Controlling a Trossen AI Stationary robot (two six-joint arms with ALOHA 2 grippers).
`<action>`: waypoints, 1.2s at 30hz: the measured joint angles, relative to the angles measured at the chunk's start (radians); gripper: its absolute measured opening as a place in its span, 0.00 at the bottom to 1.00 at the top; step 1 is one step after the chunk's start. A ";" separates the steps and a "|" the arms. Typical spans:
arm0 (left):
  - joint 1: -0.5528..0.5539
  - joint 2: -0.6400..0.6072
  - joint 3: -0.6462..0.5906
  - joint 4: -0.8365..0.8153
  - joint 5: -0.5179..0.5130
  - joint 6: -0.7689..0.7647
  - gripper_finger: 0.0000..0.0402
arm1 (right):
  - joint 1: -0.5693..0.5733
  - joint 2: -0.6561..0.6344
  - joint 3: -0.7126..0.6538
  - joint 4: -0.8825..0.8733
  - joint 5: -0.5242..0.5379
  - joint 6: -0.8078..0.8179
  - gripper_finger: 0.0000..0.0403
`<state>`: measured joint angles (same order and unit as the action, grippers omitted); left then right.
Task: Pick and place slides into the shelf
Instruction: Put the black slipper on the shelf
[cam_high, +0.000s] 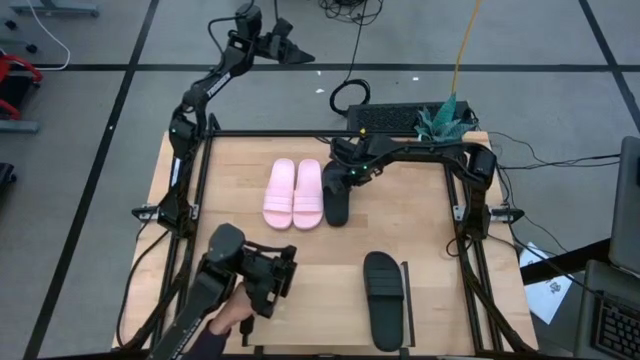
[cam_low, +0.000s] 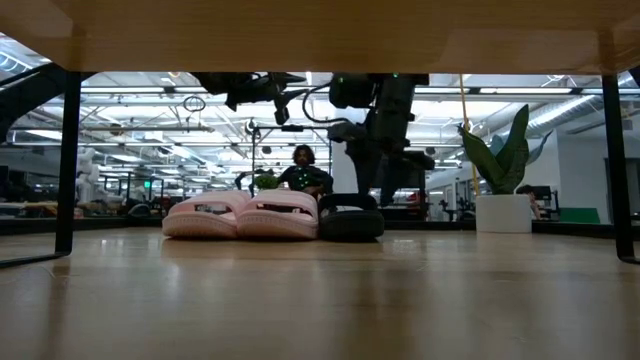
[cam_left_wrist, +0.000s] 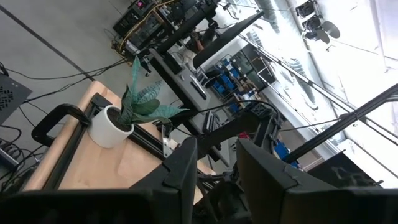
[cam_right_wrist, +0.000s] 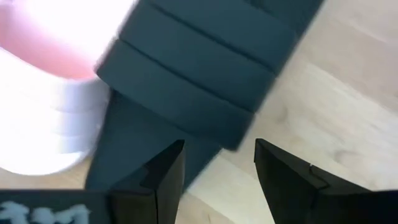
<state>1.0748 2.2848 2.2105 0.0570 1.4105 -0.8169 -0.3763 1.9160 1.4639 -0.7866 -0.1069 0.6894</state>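
A pale pink pair of slides (cam_high: 293, 193) lies side by side on the table's far middle, with a black slide (cam_high: 336, 203) right beside it. My right gripper (cam_high: 350, 176) hangs open over that black slide's far end (cam_right_wrist: 186, 81), pointing steeply down. One finger is above the slide's edge, the other above bare wood. A second black slide (cam_high: 385, 298) lies on the shelf (cam_high: 330, 300) near the front edge, next to its thin black rail (cam_high: 408, 292). My left gripper (cam_high: 288, 270) is up past the table's far edge, level and open, with nothing between its fingers (cam_left_wrist: 180, 168).
A potted plant (cam_high: 440, 122) and a black box (cam_high: 385, 120) stand at the table's far edge. A black frame (cam_high: 300, 134) borders the table. A person's hand (cam_high: 232, 318) is on a separate black arm at the front left. Bare wood lies between the pink pair and the shelf.
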 joint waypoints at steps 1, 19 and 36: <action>-0.003 0.000 0.000 0.000 0.000 0.000 0.28 | 0.000 0.000 0.000 0.014 0.002 0.001 0.46; -0.010 0.000 0.000 0.000 0.000 -0.004 0.28 | 0.022 0.001 -0.140 0.198 0.124 0.048 0.46; -0.010 0.000 0.000 0.000 0.001 -0.004 0.28 | 0.058 0.000 -0.141 0.306 0.316 0.050 0.46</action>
<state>1.0645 2.2848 2.2105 0.0570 1.4113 -0.8214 -0.3183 1.9160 1.3228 -0.4807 0.2092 0.7393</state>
